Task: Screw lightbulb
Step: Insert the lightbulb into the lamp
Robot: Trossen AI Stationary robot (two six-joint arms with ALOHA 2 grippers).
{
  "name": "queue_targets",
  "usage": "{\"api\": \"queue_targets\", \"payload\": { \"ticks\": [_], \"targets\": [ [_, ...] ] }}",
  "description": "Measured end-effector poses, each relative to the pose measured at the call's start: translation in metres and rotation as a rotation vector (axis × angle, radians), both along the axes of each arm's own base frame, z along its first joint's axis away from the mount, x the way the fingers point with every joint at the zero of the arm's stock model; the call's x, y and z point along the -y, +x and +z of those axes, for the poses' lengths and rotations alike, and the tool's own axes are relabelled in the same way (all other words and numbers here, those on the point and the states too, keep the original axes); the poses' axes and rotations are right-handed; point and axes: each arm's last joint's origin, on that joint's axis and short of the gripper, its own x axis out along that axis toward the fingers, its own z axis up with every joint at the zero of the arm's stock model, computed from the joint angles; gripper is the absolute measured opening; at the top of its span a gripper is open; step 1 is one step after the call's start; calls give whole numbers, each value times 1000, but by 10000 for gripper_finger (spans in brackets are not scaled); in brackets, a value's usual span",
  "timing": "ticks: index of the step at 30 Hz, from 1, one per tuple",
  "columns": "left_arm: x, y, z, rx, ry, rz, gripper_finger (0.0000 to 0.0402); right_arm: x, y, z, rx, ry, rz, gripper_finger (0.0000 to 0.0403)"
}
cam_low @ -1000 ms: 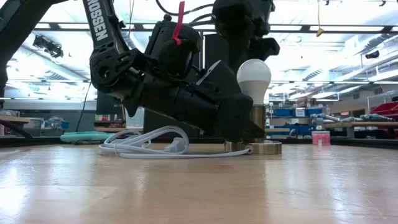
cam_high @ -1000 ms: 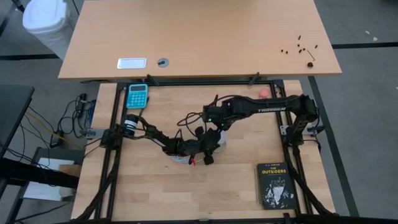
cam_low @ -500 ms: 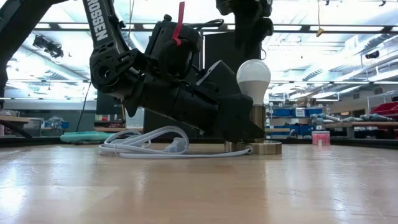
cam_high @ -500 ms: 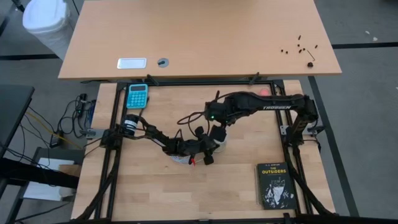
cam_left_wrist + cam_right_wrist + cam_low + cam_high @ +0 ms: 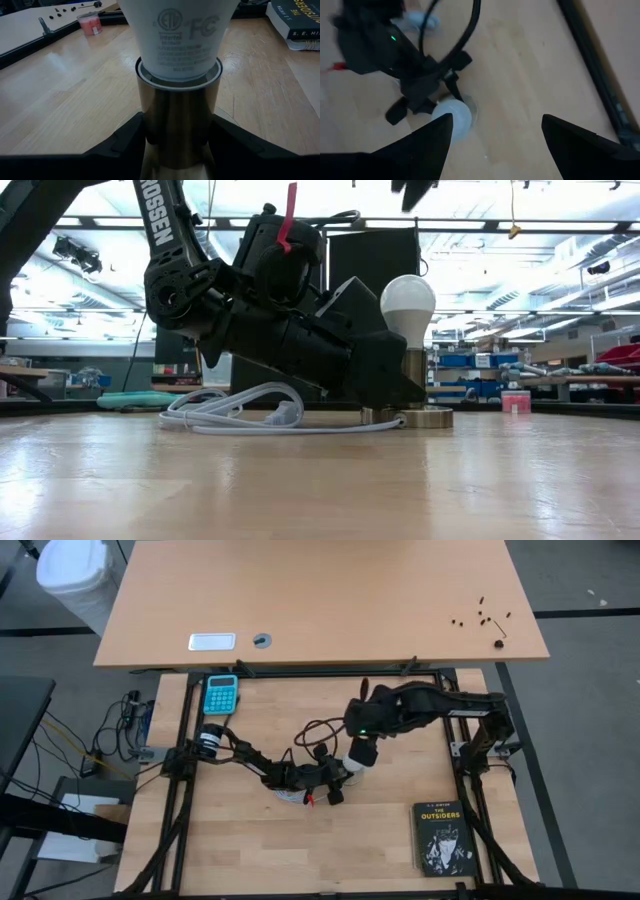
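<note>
The white frosted lightbulb stands upright with its base in the brass socket tube. The tube rises from a round disc that lies flat on the table. The bulb also shows in the left wrist view and in the right wrist view. My left gripper is low at the table's middle, shut on the socket tube. My right gripper is open and empty, above the bulb and a little toward the table's right; only its tip shows in the low view. My left gripper pinches the socket's brass tube between its two fingers, low on the tube below the bulb's neck. The fingers come in nearly level from the table's left and lie across the upright tube. The socket stands on its disc on the table.
A white coiled cord lies on the table beside the socket under my left arm. A black book lies at the near right, a blue calculator at the far left, and a small pink-red object farther off.
My right gripper has risen from the top of the bulb, almost out of the low view, and has gone a little toward the table's right edge. The bulb stays upright in the socket, and my left gripper keeps its hold.
</note>
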Motion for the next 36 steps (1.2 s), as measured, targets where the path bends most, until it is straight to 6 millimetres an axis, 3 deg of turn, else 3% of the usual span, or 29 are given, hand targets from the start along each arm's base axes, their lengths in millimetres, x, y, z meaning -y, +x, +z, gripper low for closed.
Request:
{"api": "queue_targets", "payload": {
  "ticks": [3, 6, 13, 19, 22, 30, 36],
  "targets": [
    [0, 0, 0, 0, 0, 0, 195, -8, -4, 10, 30, -15, 57, 316],
    [0, 0, 0, 0, -1, -3, 195, -20, -4, 8, -9, -60, 197, 316],
    [0, 0, 0, -3, -1, -23, 195, -43, -4, -16, -195, -178, 568, 316],
    [2, 1, 0, -11, 7, -83, 195, -54, -2, -50, -397, -259, 972, 316],
    [3, 1, 0, -17, 17, -133, 195, -60, -1, -63, -440, -277, 1058, 316],
    [7, 2, 0, -28, 19, -316, 195, -79, -1, -68, -442, -359, 1346, 312],
    [4, 2, 0, -22, -14, -423, 195, -84, 0, -79, -435, -310, 1508, 312]
  ]
}}
